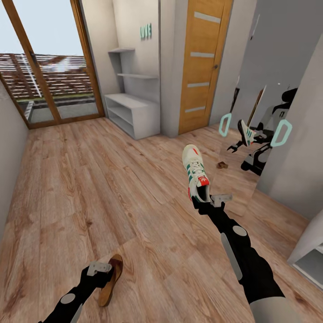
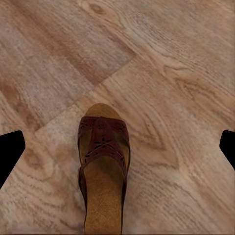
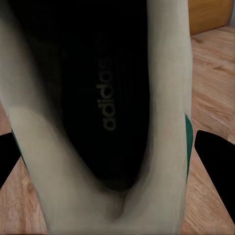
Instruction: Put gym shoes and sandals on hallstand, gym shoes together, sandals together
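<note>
Sandal (image 1: pixel 110 280) at lower left of the head view, under my open left hand (image 1: pixel 99 269), lying on the corridor floor (image 1: pixel 80 188). Left wrist view looks down its footbed, strap across; fingers stand open either side, no grip yet. Gym shoe (image 1: pixel 195 172) mid-frame, right hand (image 1: pixel 211 198) clamped on the heel collar, toe pointing away from me. Right wrist view looks straight into the dark insole (image 3: pixel 107 98), so that grip looks deep; I judge it secure.

Step in hand: pick up the sandal with my left hand; next, carry both to the hallstand (image 1: pixel 132 112), upper middle of the frame, well apart from me. To do it well: keep the gym shoe raised, grip and lift the sandal, don't let the sandal toe drag, set each down flat and leave a slot beside it for its mate.

Room: floor between me and the rack is open. Door (image 1: pixel 204 67) just right of the rack, a mirror panel (image 1: pixel 264 121) at right, grey cabinet corner (image 1: pixel 309 251) at lower right, near my right elbow. A small brown thing (image 1: pixel 222 165), likely the other sandal, lies by the mirror.
</note>
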`<state>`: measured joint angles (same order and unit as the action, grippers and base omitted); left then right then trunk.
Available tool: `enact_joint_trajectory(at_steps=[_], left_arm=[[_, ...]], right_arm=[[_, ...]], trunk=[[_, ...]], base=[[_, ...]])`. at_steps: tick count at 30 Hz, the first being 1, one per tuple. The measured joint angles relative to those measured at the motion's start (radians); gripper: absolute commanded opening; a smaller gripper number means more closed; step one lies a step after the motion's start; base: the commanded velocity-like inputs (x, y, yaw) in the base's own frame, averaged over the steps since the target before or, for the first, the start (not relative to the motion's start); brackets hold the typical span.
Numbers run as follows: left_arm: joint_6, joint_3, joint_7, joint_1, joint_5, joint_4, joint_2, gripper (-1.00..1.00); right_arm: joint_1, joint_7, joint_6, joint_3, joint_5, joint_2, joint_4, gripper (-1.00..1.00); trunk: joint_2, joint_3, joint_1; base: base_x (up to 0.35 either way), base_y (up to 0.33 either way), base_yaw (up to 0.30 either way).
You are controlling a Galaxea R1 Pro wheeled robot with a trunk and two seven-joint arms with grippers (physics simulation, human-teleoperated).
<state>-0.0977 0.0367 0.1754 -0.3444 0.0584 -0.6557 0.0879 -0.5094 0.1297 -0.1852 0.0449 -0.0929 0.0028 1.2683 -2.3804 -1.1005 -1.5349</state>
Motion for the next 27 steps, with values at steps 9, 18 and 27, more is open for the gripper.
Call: enact_joint_trajectory(at_steps=[9, 18, 27], left_arm=[[-0.001, 0.004, 0.000, -0.001, 0.000, -0.002, 0.007, 1.00], [-0.081, -0.007, -0.075, -0.005, 0.004, 0.000, -0.003, 1.00], [-0.086, -0.010, -0.098, -0.003, 0.003, 0.001, -0.006, 1.00]], right_arm=[[0.000, 0.000, 0.001, 0.000, 0.000, 0.000, 0.005, -1.00], [0.000, -0.001, -0.001, -0.003, 0.000, -0.001, 0.041, -1.00], [0.000, -0.001, -0.001, -0.006, 0.002, -0.002, 0.043, -1.00]], trunk=[[-0.063, -0.028, -0.035], [-0.119, -0.059, -0.066], [-0.122, -0.107, -0.070]], base=[[0.000, 0.000, 0.000], [0.000, 0.000, 0.000], [0.000, 0.000, 0.000]])
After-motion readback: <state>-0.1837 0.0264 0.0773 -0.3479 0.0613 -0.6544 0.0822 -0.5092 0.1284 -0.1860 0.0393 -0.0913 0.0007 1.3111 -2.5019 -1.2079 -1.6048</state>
